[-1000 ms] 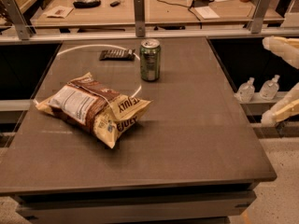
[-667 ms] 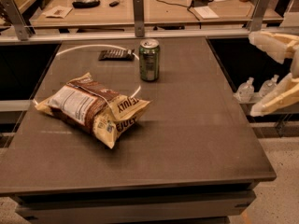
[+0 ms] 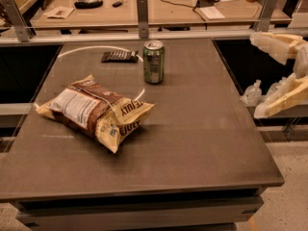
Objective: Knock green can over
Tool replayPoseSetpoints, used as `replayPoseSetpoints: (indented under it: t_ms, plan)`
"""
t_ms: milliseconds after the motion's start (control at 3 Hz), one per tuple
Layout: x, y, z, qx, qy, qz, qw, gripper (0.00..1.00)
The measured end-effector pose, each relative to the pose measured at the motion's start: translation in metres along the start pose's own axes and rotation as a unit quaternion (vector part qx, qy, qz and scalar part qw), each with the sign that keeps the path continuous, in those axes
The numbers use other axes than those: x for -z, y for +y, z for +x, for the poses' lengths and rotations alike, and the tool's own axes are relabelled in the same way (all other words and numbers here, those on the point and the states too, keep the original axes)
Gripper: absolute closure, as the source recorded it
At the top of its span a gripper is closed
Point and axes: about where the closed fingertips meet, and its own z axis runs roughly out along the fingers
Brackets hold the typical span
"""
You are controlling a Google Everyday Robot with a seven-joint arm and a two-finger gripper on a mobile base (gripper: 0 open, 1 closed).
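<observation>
The green can point(image 3: 153, 62) stands upright on the dark table point(image 3: 202, 143), toward the back middle, its silver top and pull tab showing. My gripper point(image 3: 262, 76) is at the right edge of the view, beyond the table's right side and well right of the can. Its two pale fingers point(image 3: 276, 44) are spread wide apart, one above the other, with nothing between them.
A tan-and-brown chip bag point(image 3: 94, 112) lies on the table's left front, in front of and left of the can. A small dark flat packet point(image 3: 119, 57) lies left of the can at the back. Plastic bottles point(image 3: 251, 93) stand off the right side. A cluttered desk point(image 3: 159, 6) is behind.
My gripper has moved left, closer to the table's right edge, and shows more fully. The can, bag and packet have not moved.
</observation>
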Motion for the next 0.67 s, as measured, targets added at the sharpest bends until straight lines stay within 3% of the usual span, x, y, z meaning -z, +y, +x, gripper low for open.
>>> replayPoseSetpoints:
  t_ms: [667]
  plan:
    - [-0.062,-0.06,0.035,-0.038,-0.036,-0.006,0.9986,0.0]
